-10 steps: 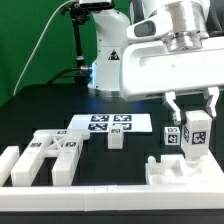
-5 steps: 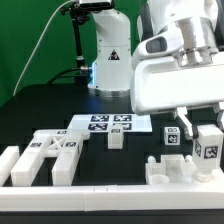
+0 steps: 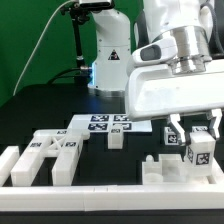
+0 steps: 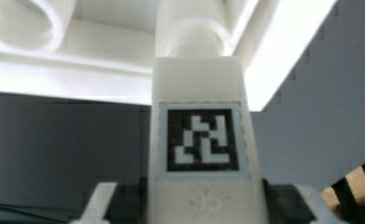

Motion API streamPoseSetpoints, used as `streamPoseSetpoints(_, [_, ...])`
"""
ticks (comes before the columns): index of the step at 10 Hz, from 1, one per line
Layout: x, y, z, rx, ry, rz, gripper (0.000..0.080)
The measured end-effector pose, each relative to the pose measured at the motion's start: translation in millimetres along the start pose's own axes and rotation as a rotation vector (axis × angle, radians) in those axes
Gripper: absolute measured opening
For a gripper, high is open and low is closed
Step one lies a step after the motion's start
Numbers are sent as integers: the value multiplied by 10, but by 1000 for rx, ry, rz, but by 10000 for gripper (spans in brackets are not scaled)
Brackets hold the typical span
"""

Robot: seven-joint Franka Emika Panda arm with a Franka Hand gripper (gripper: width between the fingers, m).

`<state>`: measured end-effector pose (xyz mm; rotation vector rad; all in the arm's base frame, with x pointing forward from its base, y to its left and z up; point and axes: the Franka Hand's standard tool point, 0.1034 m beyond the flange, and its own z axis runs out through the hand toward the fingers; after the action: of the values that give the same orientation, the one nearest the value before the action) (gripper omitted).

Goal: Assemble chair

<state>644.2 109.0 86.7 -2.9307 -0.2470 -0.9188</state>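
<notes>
My gripper point(image 3: 195, 137) is shut on an upright white chair piece point(image 3: 198, 152) with a black-and-white tag, at the exterior view's right. It hangs just above a low white chair part point(image 3: 172, 173) with raised blocks, and I cannot tell whether they touch. In the wrist view the held piece point(image 4: 202, 110) fills the middle, its tag facing the camera, with the gripper point(image 4: 205, 205) closed against both its sides and one finger point(image 4: 108, 200) showing pale beside it. More chair pieces point(image 3: 50, 155), flat and notched, lie at the exterior view's left. A small white block point(image 3: 116, 138) stands near the middle.
The marker board point(image 3: 110, 124) lies flat behind the small block. A low white border rail point(image 3: 100, 188) runs along the front edge. The robot base point(image 3: 108, 55) stands at the back, with a cable at the exterior view's left.
The arm has lowered and hides about as much of the scene as before. The held piece has shifted slightly to the exterior view's right and down, closer to the low white part.
</notes>
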Motion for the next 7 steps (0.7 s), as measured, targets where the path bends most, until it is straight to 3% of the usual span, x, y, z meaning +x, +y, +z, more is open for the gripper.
streamPoseSetpoints(6, [4, 6, 31, -6, 38, -2, 287])
streamPoseSetpoints(7, [2, 6, 32, -6, 37, -3, 534])
